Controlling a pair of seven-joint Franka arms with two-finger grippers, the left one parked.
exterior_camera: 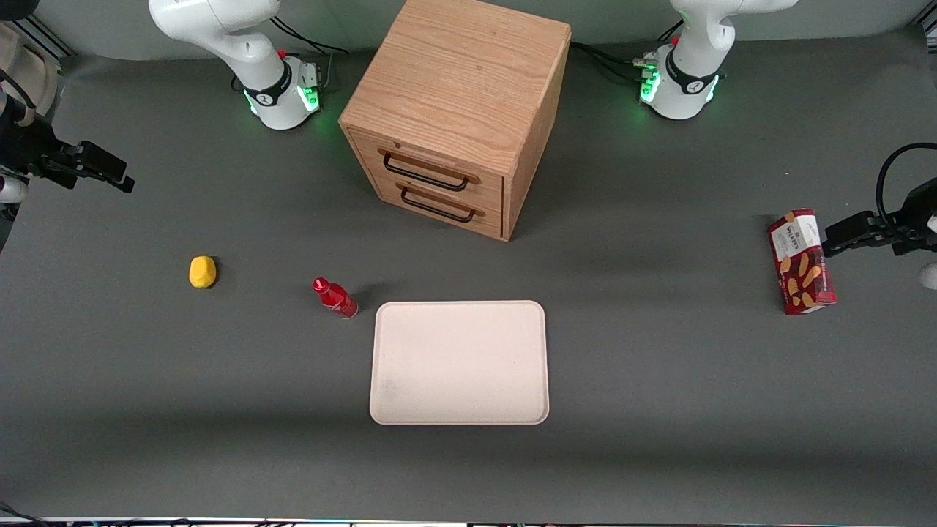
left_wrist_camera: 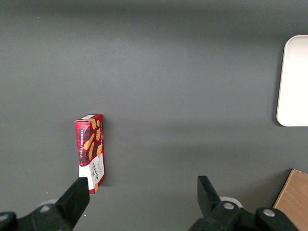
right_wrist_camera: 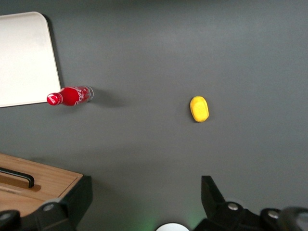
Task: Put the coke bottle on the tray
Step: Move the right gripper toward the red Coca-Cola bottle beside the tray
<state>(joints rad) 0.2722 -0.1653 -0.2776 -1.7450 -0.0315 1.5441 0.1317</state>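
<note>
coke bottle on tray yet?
No. Coke bottle stands on the table beside the tray. Pincer open, high above the table.

Coke bottle: small, all red with a red cap, narrow neck, faint white lettering on the body. Stands upright on the grey tabletop, casting a short shadow. It sits just beside the tray's corner, on the side toward the working arm's end, not touching the rim, and a little farther from the front camera than the tray's nearest edge to it.

Tray: large, flat, rectangular, pale cream-pink, rounded corners, low raised rim. Lies flat on the tabletop, mid-table, nearer the front camera than the bottle. Its surface is bare.

Hand: raised well apart from the bottle, toward the working arm's end, fingers spread, holding nothing.
</note>
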